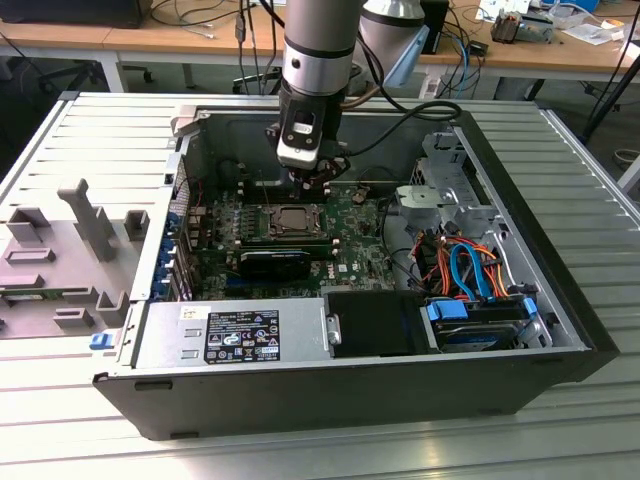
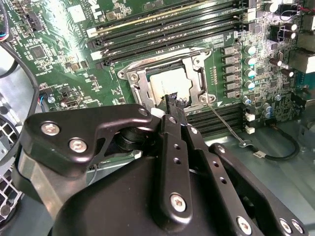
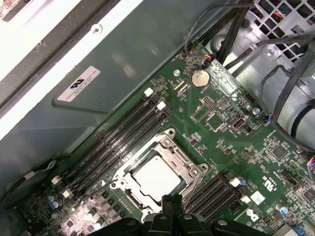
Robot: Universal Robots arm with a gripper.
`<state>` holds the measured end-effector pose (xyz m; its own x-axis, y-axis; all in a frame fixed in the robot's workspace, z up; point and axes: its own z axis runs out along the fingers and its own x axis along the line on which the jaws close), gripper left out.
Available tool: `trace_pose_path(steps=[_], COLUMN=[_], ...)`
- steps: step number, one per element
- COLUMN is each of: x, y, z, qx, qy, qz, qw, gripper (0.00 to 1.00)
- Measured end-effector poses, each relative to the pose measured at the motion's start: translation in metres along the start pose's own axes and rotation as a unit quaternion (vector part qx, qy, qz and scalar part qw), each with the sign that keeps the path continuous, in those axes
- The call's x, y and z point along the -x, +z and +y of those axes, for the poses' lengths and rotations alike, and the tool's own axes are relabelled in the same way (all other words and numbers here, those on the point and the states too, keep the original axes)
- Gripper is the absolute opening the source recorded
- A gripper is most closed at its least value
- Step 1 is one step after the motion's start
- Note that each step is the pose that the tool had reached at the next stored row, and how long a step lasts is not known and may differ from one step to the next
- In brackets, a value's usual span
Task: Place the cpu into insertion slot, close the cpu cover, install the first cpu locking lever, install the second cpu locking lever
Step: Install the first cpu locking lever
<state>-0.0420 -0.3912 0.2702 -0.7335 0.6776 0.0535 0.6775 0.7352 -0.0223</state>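
Over cpu (image 3: 156, 178), tool (image 3: 172, 197) tips together; case-wall label (image 3: 78, 83) illegible.

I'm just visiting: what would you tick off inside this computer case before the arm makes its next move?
1. cpu lying flat in the insertion slot: ok.
2. cpu cover down around the chip: ok.
3. Wire locking lever latched: not ok; in the second wrist view it sticks out across the board.
4. End effector shut, at the socket's edge: ok.
5. End effector free of the cover: cannot tell.
6. Black cable away from the socket in the exterior view: ok.
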Motion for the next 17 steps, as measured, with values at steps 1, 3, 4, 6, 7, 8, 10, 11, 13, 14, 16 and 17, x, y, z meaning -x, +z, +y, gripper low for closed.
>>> trace_pose_path(steps=[1, 3, 4, 6, 7, 8, 10, 11, 13, 14, 16, 17], x=[0.0000, 0.0000, 0.0000, 0.0000, 0.0000, 0.0000, 0.0000, 0.0000, 0.0000, 0.0000, 0.0000, 0.0000], y=[0.0000, 0.0000, 0.0000, 0.0000, 0.0000, 0.0000, 0.0000, 0.0000, 0.0000, 0.0000, 0.0000, 0.0000], z=[0.0000, 0.0000, 0.0000, 0.0000, 0.0000, 0.0000, 0.0000, 0.0000, 0.0000, 0.0000, 0.0000, 0.0000], qx=[0.0000, -0.0002, -0.0003, -0.0008, -0.0012, -0.0013, -0.0015, -0.0016, -0.0017, -0.0018, -0.0021, -0.0021], qy=[-0.001, -0.004, -0.005, -0.016, -0.023, -0.024, -0.029, -0.030, -0.033, -0.035, -0.039, -0.041], qz=[0.0000, -0.0001, -0.0001, -0.0003, -0.0005, -0.0006, -0.0006, -0.0007, -0.0007, -0.0008, -0.0009, -0.0009], qw=[1.0000, 1.0000, 1.0000, 0.9999, 0.9997, 0.9997, 0.9996, 0.9995, 0.9995, 0.9994, 0.9992, 0.9992], gripper=[0.11, 0.11, 0.11, 0.11, 0.11, 0.11, 0.11, 0.11, 0.11, 0.11, 0.11, 0.11])
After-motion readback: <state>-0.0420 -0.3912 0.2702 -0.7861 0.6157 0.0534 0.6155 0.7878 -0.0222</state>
